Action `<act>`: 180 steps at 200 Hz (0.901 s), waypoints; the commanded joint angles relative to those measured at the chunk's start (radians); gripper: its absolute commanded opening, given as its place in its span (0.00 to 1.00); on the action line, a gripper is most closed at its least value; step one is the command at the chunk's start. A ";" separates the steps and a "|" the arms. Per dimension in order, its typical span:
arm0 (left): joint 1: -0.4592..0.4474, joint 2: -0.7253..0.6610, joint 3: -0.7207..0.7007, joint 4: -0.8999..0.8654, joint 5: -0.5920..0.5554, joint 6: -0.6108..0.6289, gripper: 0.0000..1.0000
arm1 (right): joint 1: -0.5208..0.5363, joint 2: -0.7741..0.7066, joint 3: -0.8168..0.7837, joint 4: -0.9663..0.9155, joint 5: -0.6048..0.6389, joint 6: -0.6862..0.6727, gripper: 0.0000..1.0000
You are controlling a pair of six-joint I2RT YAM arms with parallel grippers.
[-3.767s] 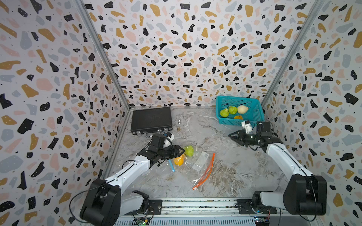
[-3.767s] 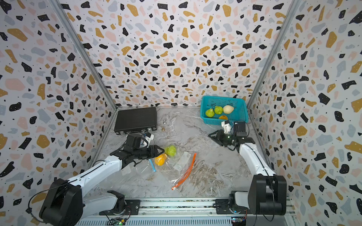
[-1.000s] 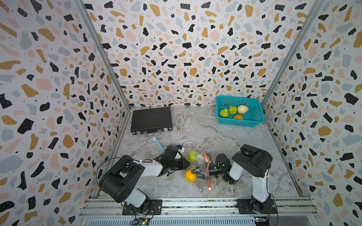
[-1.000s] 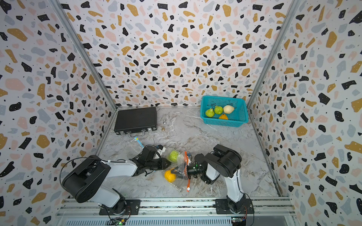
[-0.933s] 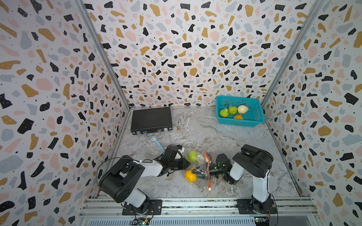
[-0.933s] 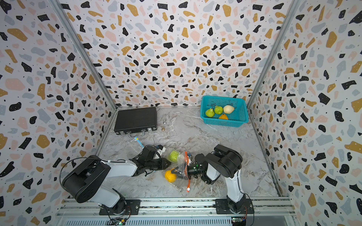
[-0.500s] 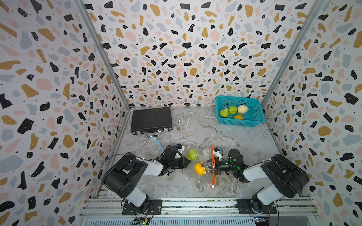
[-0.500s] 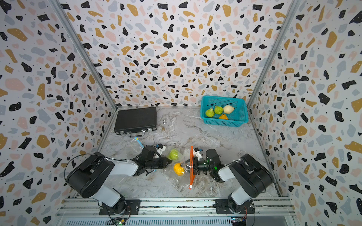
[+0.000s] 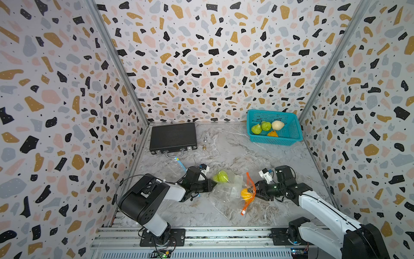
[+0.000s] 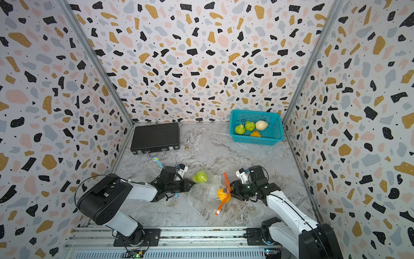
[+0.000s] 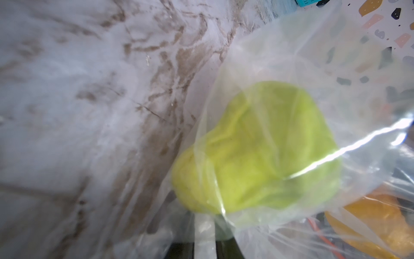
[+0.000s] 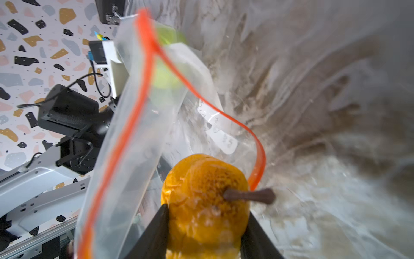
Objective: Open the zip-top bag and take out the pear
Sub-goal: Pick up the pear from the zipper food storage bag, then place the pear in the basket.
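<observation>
State of right gripper (image 12: 207,212): clamped on the orange pear (image 12: 201,186), one dark finger against each flank, stem end facing the wrist camera.

Position of orange pear: directly between the right fingertips, at the open mouth of the zip-top bag (image 9: 227,192), level with the orange zip strip (image 9: 252,186). Fully clear of the film or not: cannot tell.

State of left gripper (image 9: 212,185): closed down on the far end of the bag, opposite the mouth, with a fold of clear film pinched between the fingers in the left wrist view.

Position of green pear (image 9: 220,177): inside the bag, just beyond the left fingertips, apart from the right gripper.

Lay of bag: spread on the marble table (image 9: 224,152) between the two grippers, mouth toward the right arm, zip strip arched upward.

Surroundings: teal basket (image 9: 291,139) holding four fruits at the rear on the right side; black case (image 9: 173,136) at the rear on the left side; both well apart from the grippers.
</observation>
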 commanded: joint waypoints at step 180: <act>0.071 -0.511 0.076 -0.542 0.098 -0.017 0.41 | -0.434 0.927 1.307 -0.137 0.461 -0.183 0.42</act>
